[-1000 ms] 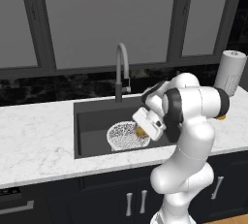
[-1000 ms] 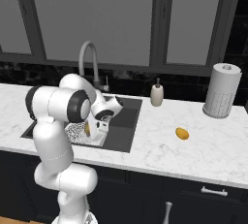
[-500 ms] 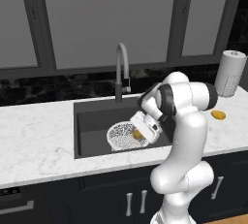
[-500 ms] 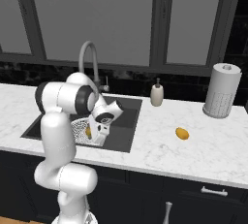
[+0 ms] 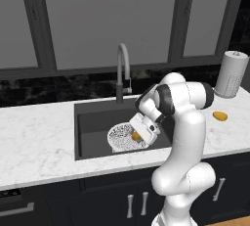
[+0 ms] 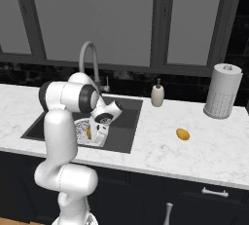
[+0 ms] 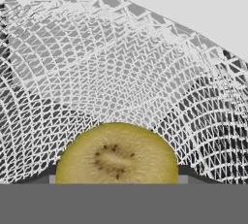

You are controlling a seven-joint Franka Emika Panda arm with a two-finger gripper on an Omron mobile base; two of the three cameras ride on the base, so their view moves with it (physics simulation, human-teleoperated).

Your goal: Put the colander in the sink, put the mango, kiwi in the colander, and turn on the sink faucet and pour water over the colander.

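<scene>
Lowered since the earlier frame, the gripper (image 5: 138,135) holds the kiwi (image 7: 116,154) between its jaws inside the colander (image 5: 120,138), already in the sink (image 5: 93,122). Mango (image 6: 183,134) waits on the counter's right; faucet (image 5: 122,68) remains untouched.

No readable txt, labels or nos. anywhere.

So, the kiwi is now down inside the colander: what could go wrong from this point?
1. The kiwi still sits between the finger tips. If the hand lifts before the jaws open wider, the fruit may come out of the colander again.
2. The hand is very close to the mesh wall; a sideways move could push the colander across the sink.
3. The mango lies on the counter, still to fetch.
</scene>
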